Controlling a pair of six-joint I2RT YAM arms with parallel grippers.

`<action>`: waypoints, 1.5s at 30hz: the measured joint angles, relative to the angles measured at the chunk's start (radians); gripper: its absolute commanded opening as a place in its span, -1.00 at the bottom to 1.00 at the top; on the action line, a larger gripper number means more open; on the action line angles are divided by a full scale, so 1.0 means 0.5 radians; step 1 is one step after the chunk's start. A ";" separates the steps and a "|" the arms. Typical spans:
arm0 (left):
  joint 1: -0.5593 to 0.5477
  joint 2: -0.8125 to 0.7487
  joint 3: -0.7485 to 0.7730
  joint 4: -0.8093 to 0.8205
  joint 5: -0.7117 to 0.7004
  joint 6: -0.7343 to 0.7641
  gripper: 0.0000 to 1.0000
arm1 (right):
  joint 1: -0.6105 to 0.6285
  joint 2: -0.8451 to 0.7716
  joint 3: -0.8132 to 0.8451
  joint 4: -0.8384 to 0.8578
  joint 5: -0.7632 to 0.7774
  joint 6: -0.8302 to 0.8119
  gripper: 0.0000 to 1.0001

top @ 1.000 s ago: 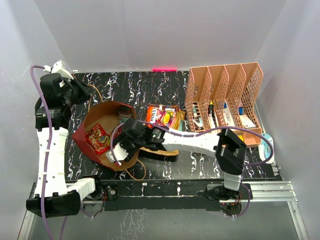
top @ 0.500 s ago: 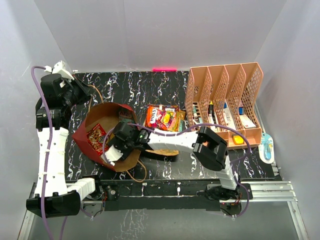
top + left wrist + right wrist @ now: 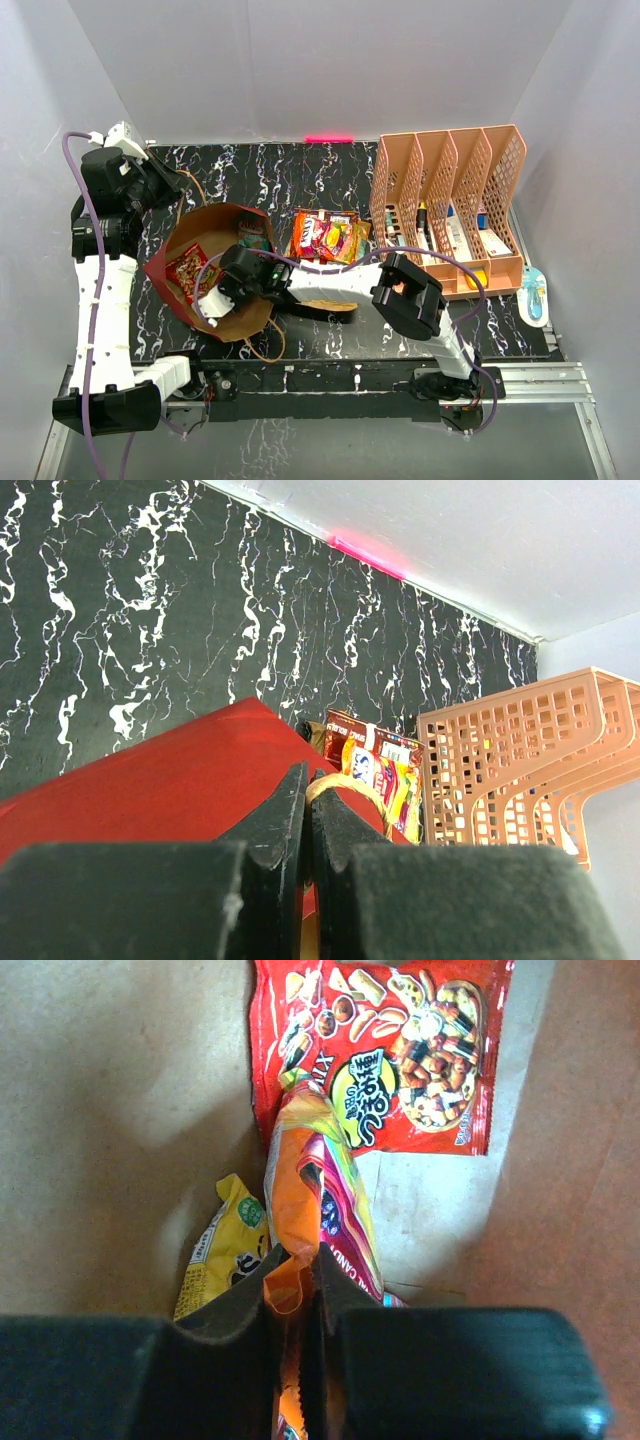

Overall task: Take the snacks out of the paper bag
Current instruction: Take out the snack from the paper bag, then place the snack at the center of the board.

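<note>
Inside the paper bag (image 3: 205, 225), which lies tipped over toward the left edge of the table (image 3: 500, 325), my right gripper (image 3: 293, 1295) is pinched nearly closed on an orange packet (image 3: 310, 1180). The left gripper (image 3: 308, 815), up by the far left corner, is clamped tight on the bag's cord handle (image 3: 350, 785). A small pile of snacks (image 3: 325, 235) already sits mid-table beside the pink organiser (image 3: 450, 195). Left in the bag, that I can see: a red packet, a yellow packet and a teal-green packet. Roughly halfway, I'd guess.

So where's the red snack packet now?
The red packet lies inside the paper bag, left in the top view, beyond the right gripper's orange packet.
</note>
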State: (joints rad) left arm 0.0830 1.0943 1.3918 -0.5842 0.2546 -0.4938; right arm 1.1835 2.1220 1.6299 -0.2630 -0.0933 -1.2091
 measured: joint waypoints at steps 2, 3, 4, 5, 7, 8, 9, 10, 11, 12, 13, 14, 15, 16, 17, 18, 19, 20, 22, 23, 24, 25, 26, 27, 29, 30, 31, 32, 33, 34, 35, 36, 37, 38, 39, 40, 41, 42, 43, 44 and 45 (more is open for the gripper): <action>0.000 0.000 0.001 0.000 -0.001 0.003 -1.00 | -0.002 -0.001 0.000 0.026 0.017 0.023 -0.85; 0.000 0.000 0.001 0.000 -0.003 0.005 -1.00 | -0.002 -0.004 0.000 0.027 0.024 0.037 -0.85; 0.000 0.000 0.002 -0.001 -0.006 0.005 -1.00 | -0.002 -0.009 0.000 0.025 0.026 0.053 -0.85; 0.000 0.000 0.002 -0.001 -0.008 0.006 -1.00 | -0.002 -0.022 -0.003 0.024 0.026 0.069 -0.86; 0.000 0.000 0.005 -0.004 -0.016 0.009 -1.00 | -0.002 -0.080 -0.018 0.009 0.018 0.109 -0.85; 0.000 0.000 0.007 -0.006 -0.021 0.013 -1.00 | -0.002 -0.128 -0.027 -0.008 0.005 0.132 -0.85; 0.000 0.000 0.007 -0.008 -0.024 0.014 -1.00 | -0.002 -0.174 -0.040 -0.011 -0.011 0.159 -0.85; 0.000 0.000 0.007 -0.009 -0.029 0.018 -1.00 | -0.002 -0.244 -0.052 -0.027 -0.031 0.185 -0.85; 0.000 0.001 0.007 -0.012 -0.037 0.021 -1.00 | -0.002 -0.304 -0.068 -0.047 -0.063 0.227 -0.85; 0.000 0.001 0.007 -0.014 -0.044 0.023 -1.00 | -0.004 -0.409 -0.074 -0.050 -0.080 0.244 -0.85; 0.000 0.001 0.007 -0.015 -0.049 0.024 -1.00 | -0.004 -0.498 -0.076 -0.058 -0.110 0.278 -0.85; 0.000 0.001 0.007 -0.014 -0.055 0.024 -1.00 | -0.004 -0.571 -0.076 -0.063 -0.134 0.297 -0.85; 0.000 0.001 0.007 -0.014 -0.060 0.025 -1.00 | -0.004 -0.687 -0.085 -0.069 -0.171 0.333 -0.85; 0.000 0.001 0.007 -0.014 -0.062 0.027 -1.00 | -0.003 -0.774 -0.098 -0.075 -0.196 0.352 -0.85; 0.000 0.002 0.007 -0.014 -0.068 0.027 -1.00 | -0.003 -0.896 -0.131 -0.072 -0.225 0.382 -0.85; 0.000 0.002 0.007 -0.014 -0.069 0.028 -1.00 | -0.003 -1.023 -0.183 -0.062 -0.246 0.401 -0.85; 0.000 0.002 0.007 -0.014 -0.074 0.029 -1.00 | -0.003 -1.135 -0.246 -0.048 -0.263 0.423 -0.85; 0.000 0.002 0.007 -0.014 -0.077 0.030 -1.00 | -0.003 -1.318 -0.362 -0.034 -0.291 0.446 -0.85; 0.000 0.004 0.007 -0.014 -0.086 0.035 -1.00 | -0.003 -1.585 -0.546 -0.014 -0.324 0.484 -0.85; 0.000 0.004 0.007 -0.014 -0.092 0.037 -1.00 | -0.004 -1.727 -0.655 -0.002 -0.336 0.504 -0.85; 0.000 0.005 0.007 -0.014 -0.098 0.040 -1.00 | -0.004 -1.855 -0.760 0.008 -0.335 0.529 -0.85; 0.000 0.006 0.007 -0.014 -0.103 0.043 -1.00 | -0.004 -1.953 -0.839 0.008 -0.333 0.549 -0.85; 0.000 0.008 0.007 -0.013 -0.108 0.043 -1.00 | -0.005 -2.055 -0.932 0.015 -0.322 0.583 -0.85; 0.000 0.011 0.007 -0.013 -0.113 0.044 -1.00 | -0.008 -2.134 -1.015 0.011 -0.302 0.610 -0.85; 0.000 0.021 0.007 -0.013 -0.121 0.045 -1.00 | -0.032 -2.248 -1.161 0.010 -0.251 0.668 -0.85; 0.000 0.026 0.007 -0.013 -0.124 0.047 -1.00 | -0.048 -2.281 -1.216 0.011 -0.230 0.690 -0.85; 0.000 0.031 0.007 -0.013 -0.128 0.050 -1.00 | -0.071 -2.316 -1.291 0.027 -0.210 0.713 -0.85; 0.000 0.035 0.007 -0.014 -0.130 0.051 -1.00 | -0.104 -2.364 -1.396 0.059 -0.193 0.741 -0.85; 0.000 0.037 0.007 -0.014 -0.134 0.052 -1.00 | -0.134 -2.399 -1.476 0.082 -0.189 0.756 -0.85; 0.000 0.040 0.007 -0.014 -0.137 0.053 -1.00 | -0.182 -2.444 -1.572 0.103 -0.193 0.777 -0.85; 0.000 0.040 0.007 -0.014 -0.140 0.055 -1.00 | -0.234 -2.479 -1.653 0.116 -0.198 0.800 -0.85; 0.000 0.042 0.007 -0.014 -0.143 0.058 -1.00 | -0.298 -2.502 -1.714 0.120 -0.220 0.817 -0.85; 0.000 0.043 0.007 -0.014 -0.147 0.059 -1.00 | -0.369 -2.512 -1.761 0.134 -0.250 0.835 -0.85; 0.000 0.044 0.007 -0.014 -0.150 0.059 -1.00 | -0.434 -2.514 -1.797 0.157 -0.285 0.848 -0.85; 0.000 0.044 0.007 -0.014 -0.152 0.060 -1.00 | -0.523 -2.509 -1.836 0.201 -0.336 0.858 -0.85; 0.000 0.045 0.007 -0.014 -0.153 0.060 -1.00 | -0.607 -2.494 -1.868 0.246 -0.391 0.862 -0.85; 0.000 0.045 0.007 -0.014 -0.154 0.060 -1.00 | -0.684 -2.465 -1.888 0.285 -0.452 0.862 -0.85; 0.000 0.045 0.007 -0.014 -0.156 0.060 -1.00 | -0.753 -2.422 -1.896 0.324 -0.510 0.858 -0.85; 0.000 0.045 0.007 -0.014 -0.156 0.060 -1.00 | -0.816 -2.367 -1.895 0.368 -0.570 0.852 -0.85; 0.000 0.045 0.007 -0.014 -0.157 0.060 -1.00 | -0.854 -2.308 -1.895 0.417 -0.622 0.841 -0.85; 0.000 0.045 0.007 -0.015 -0.157 0.060 -1.00 | -0.875 -2.248 -1.895 0.463 -0.675 0.822 -0.85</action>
State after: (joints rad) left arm 0.0830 1.1168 1.3952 -0.5919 0.1761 -0.4637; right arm 0.7460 0.9981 0.6823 -0.0315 -0.4309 -0.7982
